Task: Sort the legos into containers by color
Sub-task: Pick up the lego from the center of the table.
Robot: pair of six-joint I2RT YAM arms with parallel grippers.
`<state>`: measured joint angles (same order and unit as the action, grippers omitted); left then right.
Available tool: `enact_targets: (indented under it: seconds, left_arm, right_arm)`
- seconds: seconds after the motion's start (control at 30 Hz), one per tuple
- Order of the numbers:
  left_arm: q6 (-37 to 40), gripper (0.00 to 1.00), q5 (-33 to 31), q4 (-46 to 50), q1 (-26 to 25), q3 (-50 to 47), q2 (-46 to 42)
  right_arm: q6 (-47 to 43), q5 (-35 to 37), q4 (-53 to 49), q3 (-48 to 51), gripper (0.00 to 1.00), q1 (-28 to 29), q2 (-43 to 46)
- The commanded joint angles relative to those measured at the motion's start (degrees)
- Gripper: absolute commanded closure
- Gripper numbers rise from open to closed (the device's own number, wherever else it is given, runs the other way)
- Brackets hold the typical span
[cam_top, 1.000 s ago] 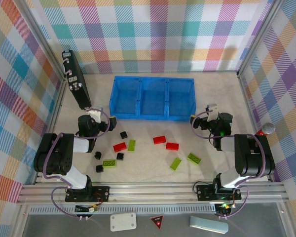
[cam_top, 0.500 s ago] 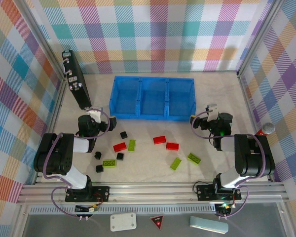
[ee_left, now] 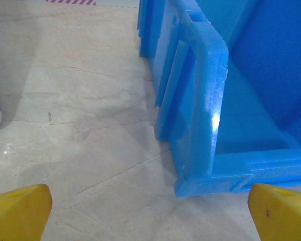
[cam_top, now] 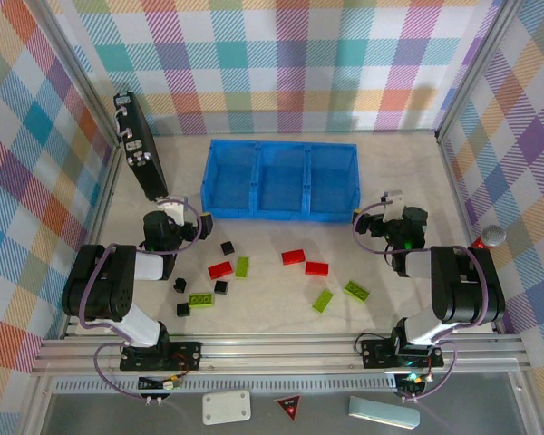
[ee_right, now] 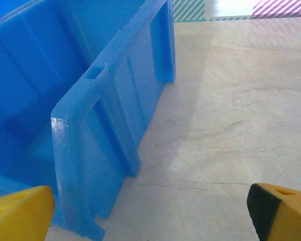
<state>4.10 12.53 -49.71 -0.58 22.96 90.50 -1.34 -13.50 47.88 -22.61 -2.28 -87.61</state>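
The legos lie scattered on the table in front of the blue tray of containers [cam_top: 281,179]: red bricks [cam_top: 220,269] [cam_top: 294,257] [cam_top: 316,268], lime-green bricks [cam_top: 242,266] [cam_top: 199,299] [cam_top: 356,290] and black cubes [cam_top: 227,246] [cam_top: 220,286] [cam_top: 179,285]. All three compartments look empty. My left gripper [cam_top: 192,227] [ee_left: 150,216] sits low at the tray's front-left corner [ee_left: 210,100], open with nothing between its yellow fingertips [ee_left: 17,211]. My right gripper [cam_top: 367,222] [ee_right: 150,213] sits at the tray's front-right corner [ee_right: 75,130], also open and empty.
A black rectangular case [cam_top: 140,154] leans against the left wall. Plaid walls close the table on three sides, and a metal rail [cam_top: 281,349] runs along the near edge. A silver-topped red can stands at the right wall.
My right gripper has shifted slightly to the right. The left arm and the bricks have not moved.
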Motion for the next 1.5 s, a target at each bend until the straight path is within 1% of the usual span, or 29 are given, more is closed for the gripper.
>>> enact_targets:
  seconds: [0.0,0.1,0.23,0.33,0.4,0.43,0.57,0.67,0.73,0.87,1.03,1.17,1.33,1.47]
  left_arm:
    - [-0.2,0.0,-0.2,-2.0,0.6,-0.4,0.1]
    - [-0.2,0.0,0.0,-1.9,0.6,-0.3,-0.1]
    - [-0.4,0.0,-1.1,3.5,0.4,1.4,-2.6]
    - [-0.1,0.0,0.3,12.2,0.3,4.6,-5.1]
    - [0.1,0.0,0.0,16.0,0.1,6.3,-6.5]
    - [0.1,0.0,-0.7,16.8,0.0,6.6,-6.9]
    - [-2.0,0.0,-6.4,21.2,-0.7,7.8,-9.4]
    - [-4.3,0.0,-11.0,27.4,-1.2,10.0,-11.1]
    - [-5.8,0.0,-12.3,31.9,-1.2,11.9,-11.9]
    - [-8.9,0.0,-12.6,42.7,-1.7,15.9,-14.5]
    - [-12.2,0.0,-10.6,52.3,-2.2,19.8,-18.4]
    - [-13.9,0.0,-10.6,61.8,-2.4,24.2,-21.6]
    - [-14.5,0.0,-9.9,75.6,-2.5,30.2,-24.0]
    - [-13.3,0.0,-7.8,83.5,-2.5,35.3,-24.7]
  right_arm:
    - [0.5,0.3,0.5,-0.4,0.01,-0.1,-0.1]
    - [0.4,0.2,-1.7,-1.3,0.01,-0.1,0.9]
    - [0.4,-0.3,-7.5,-3.1,0.01,-0.2,3.6]
    - [0.3,-0.8,-8.9,-3.5,0.01,-0.1,4.2]
    - [0.5,-0.6,-10.7,-4.2,0.01,-0.1,5.0]
    - [0.6,-0.4,-11.3,-4.5,0.01,-0.1,5.3]
    - [0.8,0.6,-19.2,-6.4,0.01,-0.2,7.4]
    - [2.2,2.9,-24.7,-7.5,0.0,-0.1,9.3]
    - [2.1,3.2,-28.0,-7.9,0.0,0.0,10.7]
    - [4.6,3.6,-36.4,-9.4,0.02,0.1,14.0]
    - [8.0,2.6,-46.6,-11.4,0.05,0.8,17.2]
    - [10.7,1.8,-53.9,-12.6,0.07,1.3,21.0]
    - [15.8,1.0,-63.4,-14.7,0.1,2.1,24.1]
    - [22.0,-0.3,-69.2,-16.6,0.17,2.8,24.4]
